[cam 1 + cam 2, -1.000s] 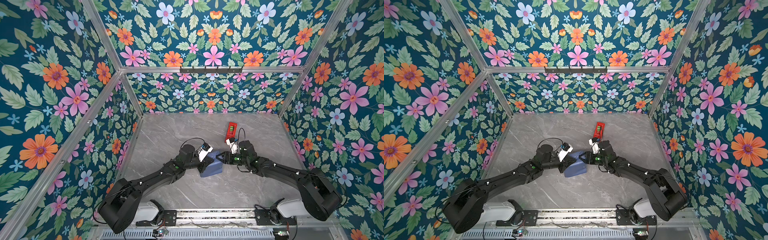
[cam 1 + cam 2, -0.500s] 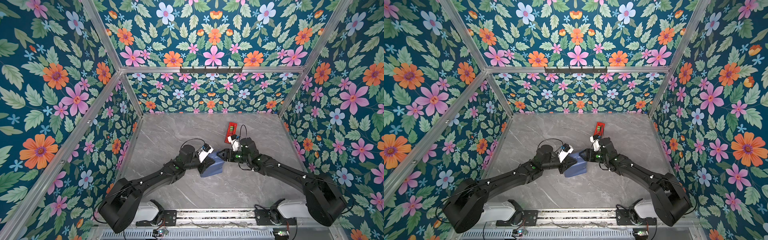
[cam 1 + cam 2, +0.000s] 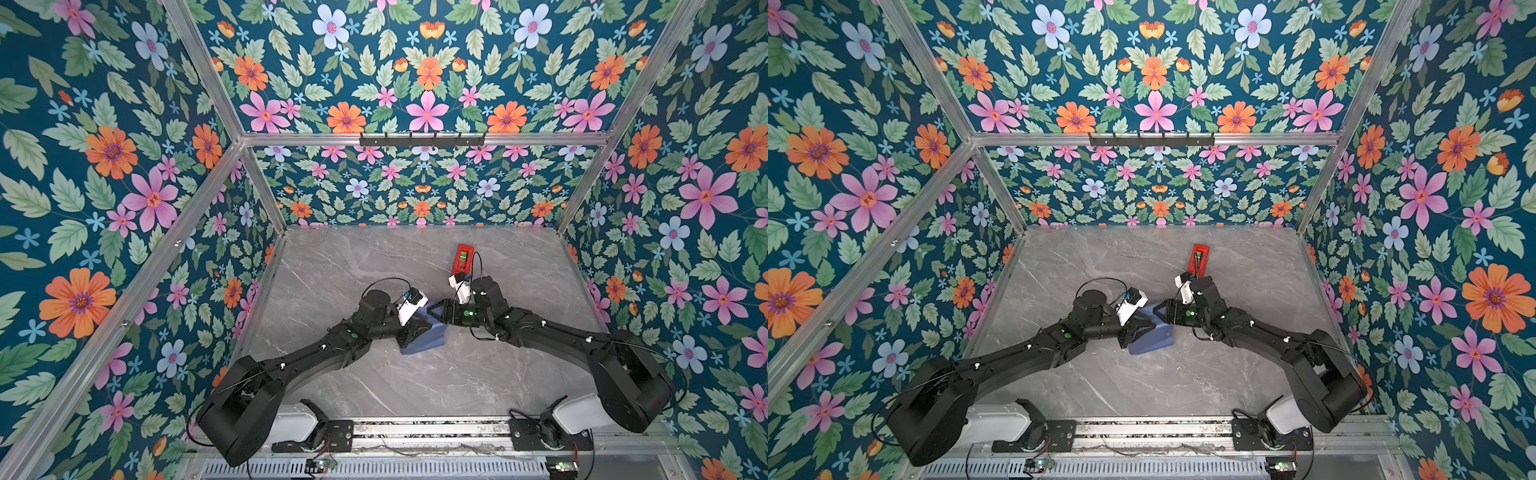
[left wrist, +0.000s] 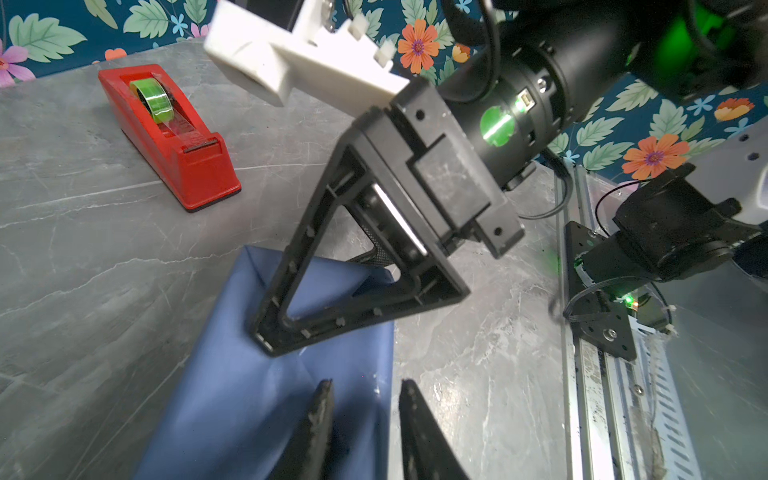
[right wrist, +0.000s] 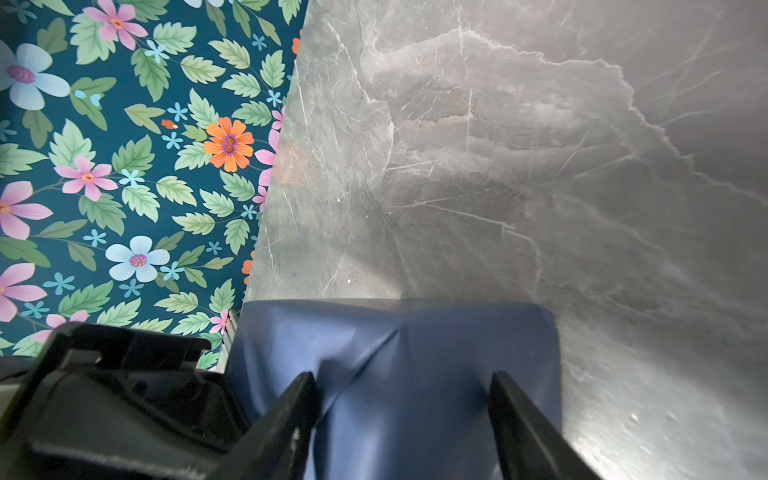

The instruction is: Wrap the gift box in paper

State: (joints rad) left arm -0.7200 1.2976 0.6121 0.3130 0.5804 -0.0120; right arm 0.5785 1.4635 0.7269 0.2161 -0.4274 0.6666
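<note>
**Wrapped box between two tools at the table's middle**

The paper (image 3: 424, 337) lies at the middle of the grey marbled table (image 3: 353, 266). It is folded into a compact, box-shaped bundle with its darker slate-blue face outward. In both top views it sits between the two arms. The gift box is wholly covered by the sheet and shows in no view. In the right wrist view a diagonal crease runs across the upper face of the paper. In the left wrist view a folded end flap shows.

The left tool (image 4: 365, 397) is at the side of the paper nearer the left arm. Its two dark fingertips (image 4: 324, 399) are slightly parted. The edge of the paper and bare table show in the narrow gap, and nothing is pinched between them. The right tool (image 5: 405, 395) is at the opposite end with its jaws spread wide, both fingers over the face of the paper. Whether its pads press the paper cannot be told.

A red tape dispenser (image 3: 464, 257) carrying a green roll (image 4: 151, 97) stands on the table beyond the right arm's wrist, toward the rear wall and apart from the paper.
</note>
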